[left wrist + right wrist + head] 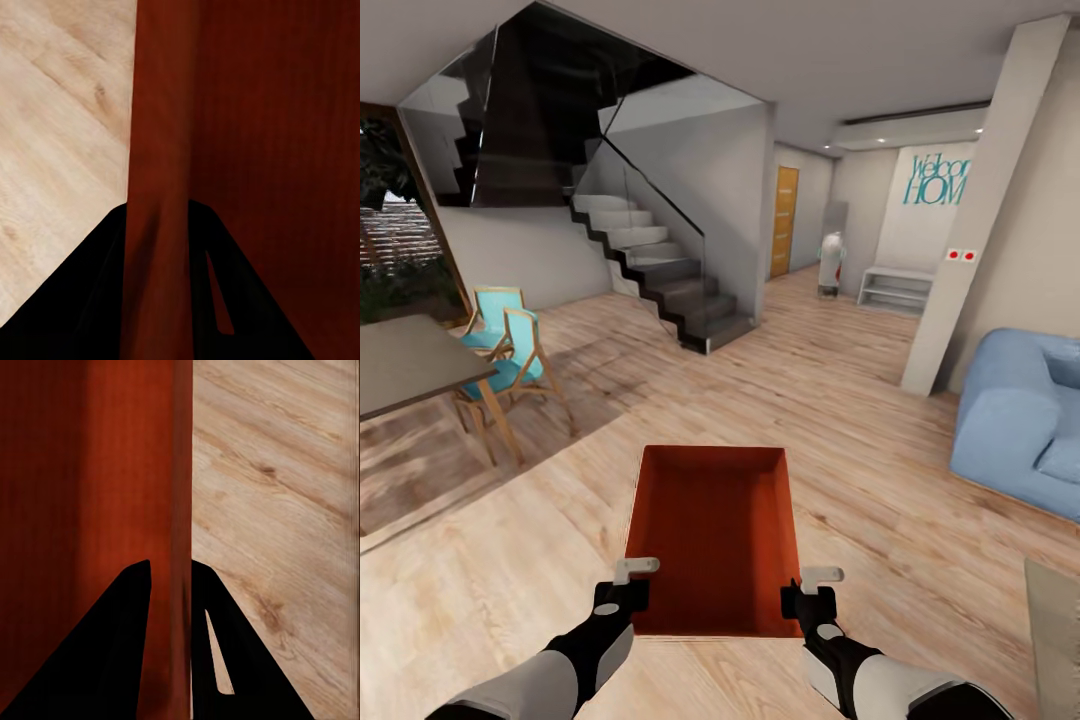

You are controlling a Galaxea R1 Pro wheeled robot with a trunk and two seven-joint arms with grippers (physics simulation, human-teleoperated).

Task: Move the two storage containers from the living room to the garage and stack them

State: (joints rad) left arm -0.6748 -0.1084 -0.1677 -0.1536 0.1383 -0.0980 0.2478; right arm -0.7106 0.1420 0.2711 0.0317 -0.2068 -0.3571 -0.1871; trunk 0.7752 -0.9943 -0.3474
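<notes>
One bin is carried at 6 o'clock, left tool and right tool clamping its walls; living room still; garage and stacking remain.

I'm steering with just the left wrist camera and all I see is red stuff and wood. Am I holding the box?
Observer: Yes. From the head view, your left end effector grips the left wall of the storage container, near its front corner.
Operator: What's my other hand doing?
Observer: The right end effector clamps the opposite wall; in the right wrist view, the wall runs between its fingers.
Operator: Is anything inside the box?
Observer: No, the head view looks straight in and it is empty.
Operator: Where are we?
Observer: On the wood plank floor, with a blue sofa to your right and a staircase ahead.
</notes>
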